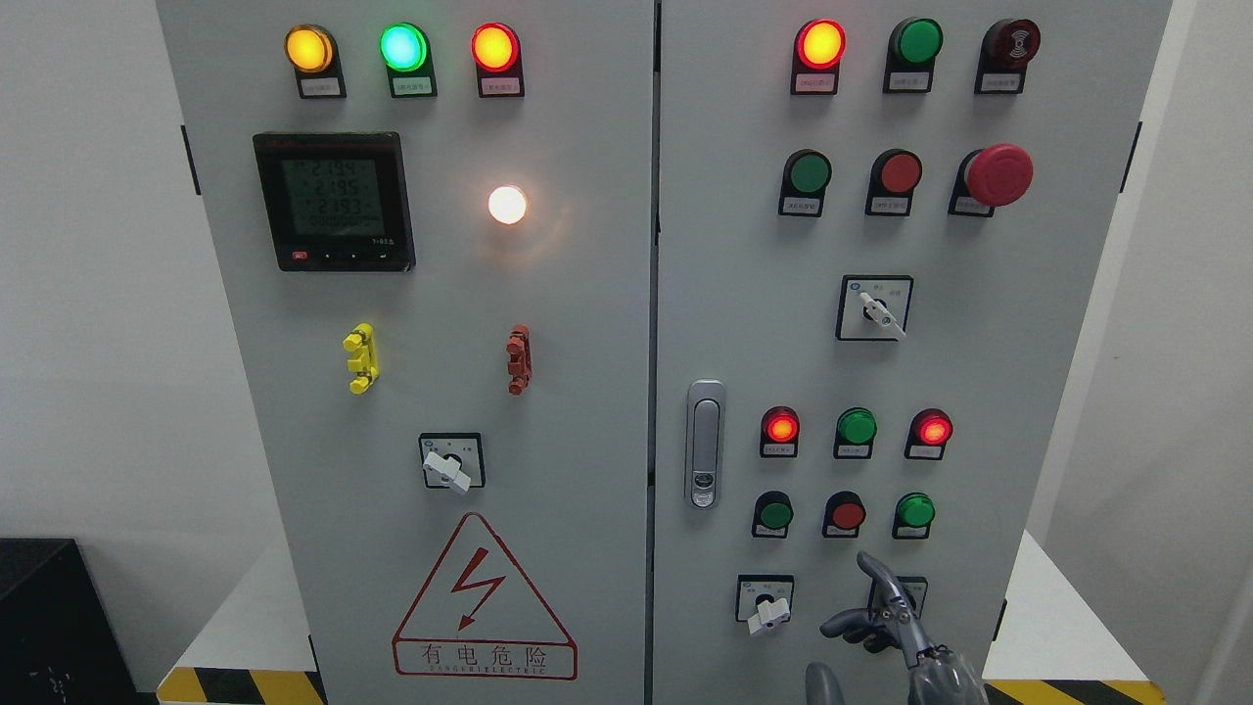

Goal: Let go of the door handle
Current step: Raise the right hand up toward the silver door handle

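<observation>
Open right robot hand (886, 617) below door handle (705, 444)

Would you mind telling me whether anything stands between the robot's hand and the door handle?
Nothing visible does. The right hand is low on the right door, apart from the door handle up to its left; only flush buttons and a rotary switch lie between.

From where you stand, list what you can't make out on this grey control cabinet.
- Head view: right robot hand, wrist and arm cut off by the bottom edge.
- Square black-framed rotary switch at lower right, mostly hidden behind that hand's fingers.
- Small white labels under the round indicator lamps: print too small to read.
- Left hand: out of frame.
</observation>
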### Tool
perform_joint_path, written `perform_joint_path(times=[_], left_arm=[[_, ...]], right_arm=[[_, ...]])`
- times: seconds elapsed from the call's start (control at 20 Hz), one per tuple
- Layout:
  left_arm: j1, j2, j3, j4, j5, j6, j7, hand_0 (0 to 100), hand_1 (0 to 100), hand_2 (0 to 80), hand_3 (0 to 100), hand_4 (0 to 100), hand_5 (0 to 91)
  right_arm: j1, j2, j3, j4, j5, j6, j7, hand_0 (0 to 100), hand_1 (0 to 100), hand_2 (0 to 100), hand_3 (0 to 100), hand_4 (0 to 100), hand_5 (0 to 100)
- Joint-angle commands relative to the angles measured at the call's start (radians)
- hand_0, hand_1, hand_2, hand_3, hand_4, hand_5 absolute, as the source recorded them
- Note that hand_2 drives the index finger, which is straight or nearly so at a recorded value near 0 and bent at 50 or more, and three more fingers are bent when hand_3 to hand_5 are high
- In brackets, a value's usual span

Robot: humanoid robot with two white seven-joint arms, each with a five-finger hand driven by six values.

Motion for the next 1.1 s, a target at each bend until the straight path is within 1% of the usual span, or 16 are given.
perform_joint_path(times=[0.0, 0.15, 0.3, 0.45, 0.5, 0.6, 0.8, 1.05], left_arm=[[0.0, 0.0, 0.0, 0.0, 0.0, 0.001, -0.001, 0, 0, 4.6, 11, 0, 0.0], [0.0, 0.0, 0.0, 0.0, 0.0, -0.001, -0.001, 0, 0, 4.6, 11, 0, 0.0], [0.0, 0.0, 0.0, 0.0, 0.0, 0.001, -0.001, 0, 0, 4.3, 11, 0, 0.0], [0.0, 0.0, 0.0, 0.0, 0.0, 0.001, -0.001, 0, 0, 4.3, 11, 1, 0.0], [0.0, 0.0, 0.0, 0.0, 0.0, -0.001, -0.001, 0, 0, 4.4, 11, 1, 0.0], [0.0, 0.0, 0.0, 0.0, 0.0, -0.001, -0.001, 0, 0, 4.4, 11, 1, 0.0], [0.0, 0.0, 0.0, 0.0, 0.0, 0.001, -0.001, 0, 0, 4.5, 11, 1, 0.0], [0.0, 0.0, 0.0, 0.0, 0.0, -0.001, -0.001, 0, 0, 4.5, 11, 1, 0.0]], right_arm=[[-0.021, 0.002, 0.131, -0.009, 0.268, 0.054, -0.013, 38, 24, 0, 70, 71, 72], [-0.045, 0.004, 0.16, -0.008, 0.34, 0.109, -0.014, 37, 24, 0, 71, 71, 72], [-0.079, 0.004, 0.188, 0.008, 0.405, 0.118, -0.013, 37, 24, 0, 71, 72, 72], [-0.1, 0.005, 0.231, 0.011, 0.423, 0.184, -0.014, 37, 23, 0, 72, 72, 72], [-0.108, 0.005, 0.237, 0.012, 0.425, 0.196, -0.014, 36, 23, 0, 73, 72, 72], [-0.123, 0.005, 0.237, 0.018, 0.437, 0.199, -0.014, 36, 23, 0, 73, 72, 72], [-0.165, 0.005, 0.24, 0.058, 0.485, 0.25, -0.013, 36, 23, 0, 73, 72, 73], [-0.215, 0.005, 0.237, 0.112, 0.529, 0.259, -0.013, 36, 23, 0, 73, 72, 74]])
